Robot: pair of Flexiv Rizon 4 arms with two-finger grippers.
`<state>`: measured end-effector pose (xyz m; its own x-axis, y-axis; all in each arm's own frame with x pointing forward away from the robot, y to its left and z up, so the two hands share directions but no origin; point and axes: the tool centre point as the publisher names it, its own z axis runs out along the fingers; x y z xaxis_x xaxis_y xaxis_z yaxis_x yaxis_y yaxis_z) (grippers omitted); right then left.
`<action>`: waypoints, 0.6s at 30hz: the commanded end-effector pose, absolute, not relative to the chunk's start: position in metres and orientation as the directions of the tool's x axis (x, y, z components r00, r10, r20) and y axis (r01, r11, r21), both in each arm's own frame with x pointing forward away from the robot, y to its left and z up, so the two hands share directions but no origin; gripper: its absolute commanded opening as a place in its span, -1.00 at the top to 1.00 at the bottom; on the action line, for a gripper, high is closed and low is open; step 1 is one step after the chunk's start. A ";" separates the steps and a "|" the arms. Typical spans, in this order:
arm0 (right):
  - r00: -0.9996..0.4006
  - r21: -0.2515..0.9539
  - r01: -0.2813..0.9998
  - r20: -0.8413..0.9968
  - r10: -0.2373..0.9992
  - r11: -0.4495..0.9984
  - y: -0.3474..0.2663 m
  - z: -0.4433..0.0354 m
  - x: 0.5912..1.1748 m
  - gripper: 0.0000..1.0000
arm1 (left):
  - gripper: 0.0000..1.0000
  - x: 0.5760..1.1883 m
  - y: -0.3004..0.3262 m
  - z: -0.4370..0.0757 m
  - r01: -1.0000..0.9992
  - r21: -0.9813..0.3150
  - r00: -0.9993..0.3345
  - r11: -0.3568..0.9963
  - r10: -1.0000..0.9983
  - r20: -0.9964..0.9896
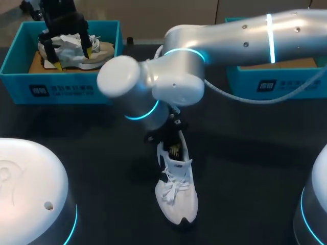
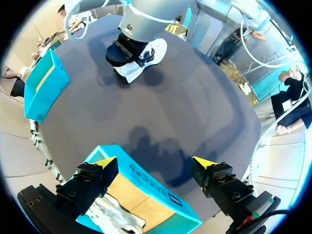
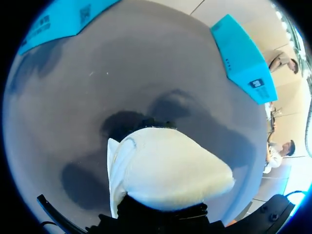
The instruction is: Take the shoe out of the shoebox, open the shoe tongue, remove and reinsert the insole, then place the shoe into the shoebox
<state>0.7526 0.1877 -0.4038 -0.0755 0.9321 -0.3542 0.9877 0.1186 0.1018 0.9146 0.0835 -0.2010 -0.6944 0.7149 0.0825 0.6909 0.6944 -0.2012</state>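
Observation:
A white lace-up shoe (image 1: 179, 199) lies on the dark table (image 1: 92, 138) at the middle, toe toward the front edge. My right arm reaches in over it, and its gripper (image 1: 173, 149) stands at the shoe's opening by the heel, shut on the shoe there. In the right wrist view the white shoe (image 3: 170, 170) fills the space just ahead of the gripper and hides the fingers. My left gripper (image 1: 71, 57) hangs open above the left teal shoebox (image 1: 61, 89), yellow tips apart. From the left wrist, that gripper (image 2: 156, 163) straddles the shoebox's wall (image 2: 146, 178), with the white shoe (image 2: 146, 56) far ahead.
The left shoebox holds another pale shoe (image 1: 99, 51) and crumpled paper (image 2: 114, 214). A second teal shoebox (image 1: 276, 84) stands at the back right. My arms' white bases (image 1: 25, 189) sit at the front corners.

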 end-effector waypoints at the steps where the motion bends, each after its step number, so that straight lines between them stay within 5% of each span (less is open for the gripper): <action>1: -0.100 0.076 0.990 -0.217 0.971 0.118 0.179 -0.406 0.744 1.00 | -1.00 0.915 0.083 -0.201 0.691 -0.200 -0.694 0.694 0.715 0.086; 18: -0.111 0.093 0.988 -0.113 0.987 0.122 0.182 -0.370 0.717 1.00 | -1.00 0.915 0.083 -0.201 0.691 -0.200 -0.694 0.694 0.715 0.086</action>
